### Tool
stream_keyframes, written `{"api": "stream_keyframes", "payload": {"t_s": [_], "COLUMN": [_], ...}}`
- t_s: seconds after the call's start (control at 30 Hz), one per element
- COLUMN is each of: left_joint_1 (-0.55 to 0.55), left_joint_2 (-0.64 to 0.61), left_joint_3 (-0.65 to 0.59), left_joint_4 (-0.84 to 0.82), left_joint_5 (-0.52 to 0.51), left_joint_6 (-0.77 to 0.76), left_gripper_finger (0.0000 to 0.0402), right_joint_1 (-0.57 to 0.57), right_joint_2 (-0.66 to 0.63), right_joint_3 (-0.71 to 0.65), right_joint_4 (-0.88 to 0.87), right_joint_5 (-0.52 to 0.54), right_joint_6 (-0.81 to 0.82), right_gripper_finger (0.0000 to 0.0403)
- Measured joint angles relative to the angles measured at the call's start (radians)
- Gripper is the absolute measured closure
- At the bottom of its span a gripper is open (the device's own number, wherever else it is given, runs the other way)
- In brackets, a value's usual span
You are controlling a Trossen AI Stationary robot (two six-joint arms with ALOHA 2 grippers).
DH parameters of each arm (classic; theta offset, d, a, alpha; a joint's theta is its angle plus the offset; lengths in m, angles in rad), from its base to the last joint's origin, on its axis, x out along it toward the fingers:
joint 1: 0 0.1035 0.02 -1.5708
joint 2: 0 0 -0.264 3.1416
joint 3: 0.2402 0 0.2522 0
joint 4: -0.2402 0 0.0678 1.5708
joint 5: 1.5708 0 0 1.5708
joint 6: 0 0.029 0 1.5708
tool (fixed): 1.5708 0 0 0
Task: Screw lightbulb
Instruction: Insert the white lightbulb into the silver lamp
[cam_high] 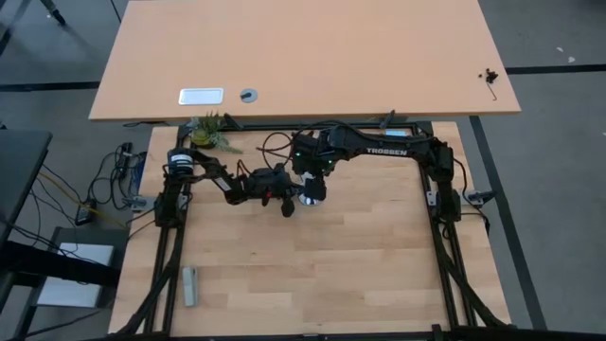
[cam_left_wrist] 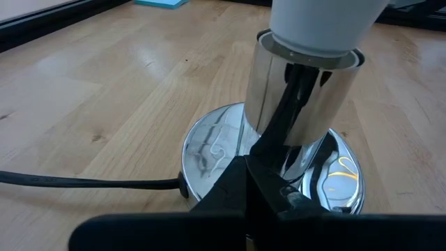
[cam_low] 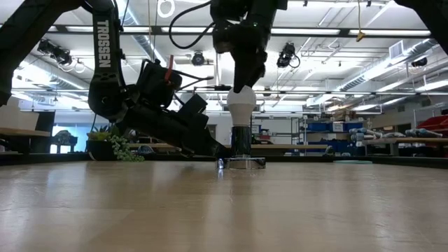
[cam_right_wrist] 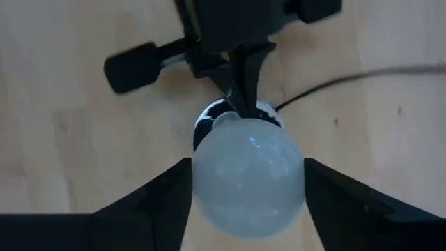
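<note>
The frosted-white lightbulb (cam_low: 243, 102) stands upright, its narrow base in the shiny silver socket (cam_low: 241, 142), whose round foot (cam_low: 241, 163) rests on the wooden table. My right gripper (cam_right_wrist: 247, 166) comes down from above and has its fingers around the bulb's round top. My left gripper (cam_left_wrist: 256, 166) is shut, low at the socket's foot, reaching in from the table's left. In the high view both grippers meet mid-table around the socket (cam_high: 309, 199). My left gripper's shut fingertips (cam_left_wrist: 259, 162) rest on the socket's mirror-like round foot (cam_left_wrist: 209, 143), right beside the upright tube. They slant down from the table's left. My right gripper pinches the lightbulb's widest round part (cam_right_wrist: 209, 174) between its two fingers (cam_right_wrist: 164, 199), pointing down from above. The bulb stands upright in the socket.
A thin black cord (cam_left_wrist: 83, 182) runs from the socket's foot across the table. A small green plant (cam_high: 210, 133) stands at the far left corner, a small grey object (cam_high: 190, 285) lies near the front left. A separate desk (cam_high: 303, 57) lies beyond.
</note>
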Motion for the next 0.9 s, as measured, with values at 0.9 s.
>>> {"api": "stream_keyframes", "payload": {"t_s": [0.9], "left_joint_1": [0.0], "left_joint_2": [0.0], "left_joint_3": [0.0], "left_joint_4": [0.0], "left_joint_5": [0.0], "left_joint_6": [-0.002], "left_gripper_finger": [0.0401], "right_joint_1": [0.014], "right_joint_2": [0.003], "right_joint_3": [0.092], "right_joint_4": [-0.057], "right_joint_5": [-0.023], "right_joint_6": [-0.391], "right_gripper_finger": [0.0068]}}
